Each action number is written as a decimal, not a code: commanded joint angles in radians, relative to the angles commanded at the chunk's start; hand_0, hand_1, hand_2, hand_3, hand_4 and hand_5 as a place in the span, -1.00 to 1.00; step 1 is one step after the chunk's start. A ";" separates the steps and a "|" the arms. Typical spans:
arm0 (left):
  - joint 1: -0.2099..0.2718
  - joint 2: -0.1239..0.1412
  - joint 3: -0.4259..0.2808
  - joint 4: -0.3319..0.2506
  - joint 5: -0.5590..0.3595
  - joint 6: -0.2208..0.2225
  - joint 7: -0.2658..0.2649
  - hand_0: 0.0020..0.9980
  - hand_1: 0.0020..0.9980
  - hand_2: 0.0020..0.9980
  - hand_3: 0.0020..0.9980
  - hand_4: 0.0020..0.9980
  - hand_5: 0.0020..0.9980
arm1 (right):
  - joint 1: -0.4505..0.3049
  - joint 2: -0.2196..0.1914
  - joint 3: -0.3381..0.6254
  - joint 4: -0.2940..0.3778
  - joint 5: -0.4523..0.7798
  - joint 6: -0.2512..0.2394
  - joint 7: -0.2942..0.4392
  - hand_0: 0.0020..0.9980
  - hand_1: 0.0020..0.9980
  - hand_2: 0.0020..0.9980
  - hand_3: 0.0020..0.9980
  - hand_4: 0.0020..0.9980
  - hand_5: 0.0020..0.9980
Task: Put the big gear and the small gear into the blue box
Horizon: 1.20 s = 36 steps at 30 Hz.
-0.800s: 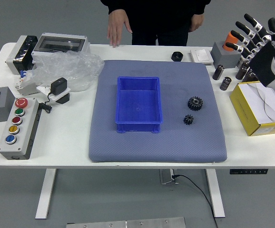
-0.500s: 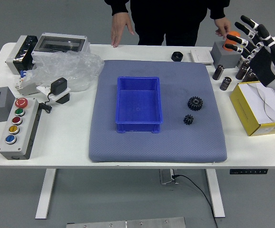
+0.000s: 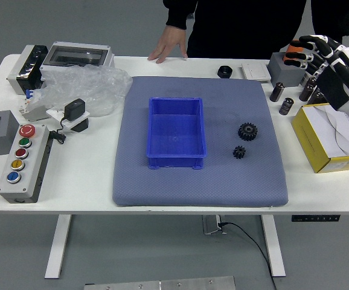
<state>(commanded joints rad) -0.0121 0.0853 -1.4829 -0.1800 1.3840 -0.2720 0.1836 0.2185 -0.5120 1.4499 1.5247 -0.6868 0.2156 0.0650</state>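
The big gear is left at the blue box's 3 o'clock, the small gear nearer 4; neither is boxed. At 2, the right hand is held relaxed, empty; at 12, a person's hand is rested.

Passage over the mat
Blue box and gears are parted by bare mat; its right edge is flanked by black cylinders and a yellow box.
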 joint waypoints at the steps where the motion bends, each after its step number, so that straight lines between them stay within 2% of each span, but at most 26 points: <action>1: 0.000 0.000 0.000 0.000 0.001 0.000 0.000 0.69 0.62 0.64 0.71 0.43 -0.45 | 0.000 0.000 0.000 0.000 0.000 0.000 0.000 0.22 0.04 0.22 0.09 0.94 -0.28; 6: 0.000 0.001 -0.002 0.000 0.004 -0.001 0.000 0.69 0.62 0.64 0.71 0.43 -0.45 | 0.000 0.001 -0.002 -0.001 -0.002 0.005 -0.002 0.22 0.04 0.22 0.09 0.94 -0.28; 7: 0.000 0.001 -0.002 0.000 0.004 -0.001 0.000 0.69 0.62 0.64 0.70 0.43 -0.45 | -0.001 0.001 -0.002 -0.001 -0.003 0.007 -0.002 0.26 0.24 0.55 0.79 0.94 -0.28; 12: 0.000 0.001 -0.001 0.000 0.006 -0.001 0.001 0.69 0.62 0.64 0.70 0.43 -0.45 | -0.001 0.002 0.000 -0.003 -0.007 0.016 -0.005 0.26 0.24 0.55 0.79 0.94 -0.28; 13: 0.000 0.002 -0.001 0.000 0.006 -0.001 0.001 0.69 0.62 0.64 0.71 0.43 -0.45 | -0.001 0.002 0.000 -0.004 -0.007 0.016 -0.005 0.29 0.41 0.73 0.99 0.93 -0.34; 18: -0.001 0.002 0.000 0.000 0.007 -0.002 0.001 0.69 0.62 0.64 0.71 0.43 -0.45 | -0.001 0.001 0.001 -0.006 -0.010 0.018 -0.006 0.29 0.41 0.73 0.99 0.93 -0.34; 19: -0.002 0.003 0.000 0.000 0.007 -0.002 0.001 0.69 0.62 0.64 0.71 0.43 -0.45 | 0.000 0.001 0.001 -0.006 -0.011 0.018 -0.006 0.32 0.53 1.00 1.00 0.91 -0.47; 24: -0.001 0.003 0.002 0.000 0.007 -0.002 0.001 0.69 0.62 0.64 0.71 0.43 -0.45 | 0.000 0.001 0.002 -0.007 -0.019 0.020 -0.004 0.32 0.53 1.00 1.00 0.91 -0.47; 25: -0.001 0.004 0.002 0.000 0.007 -0.002 0.001 0.69 0.62 0.64 0.71 0.43 -0.45 | 0.000 0.000 0.002 -0.007 -0.020 0.020 -0.004 0.34 0.67 1.00 1.00 1.00 -0.39; 30: -0.002 0.004 0.003 0.000 0.007 -0.002 0.001 0.69 0.62 0.64 0.71 0.43 -0.45 | 0.002 0.000 0.002 -0.010 -0.035 0.020 -0.011 0.34 0.67 1.00 1.00 1.00 -0.39; 31: -0.002 0.004 0.003 0.000 0.007 -0.002 0.001 0.69 0.62 0.64 0.71 0.43 -0.45 | 0.002 0.000 0.003 -0.011 -0.042 0.018 -0.015 0.43 0.81 1.00 1.00 1.00 -0.19; 36: -0.003 0.004 0.004 0.000 0.008 -0.002 0.002 0.69 0.62 0.64 0.71 0.43 -0.45 | 0.008 -0.001 0.007 -0.007 -0.107 -0.002 -0.054 0.43 0.81 1.00 1.00 1.00 -0.19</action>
<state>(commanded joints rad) -0.0156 0.0898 -1.4790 -0.1800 1.3916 -0.2744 0.1852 0.2266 -0.5133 1.4564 1.5174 -0.7936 0.2135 0.0108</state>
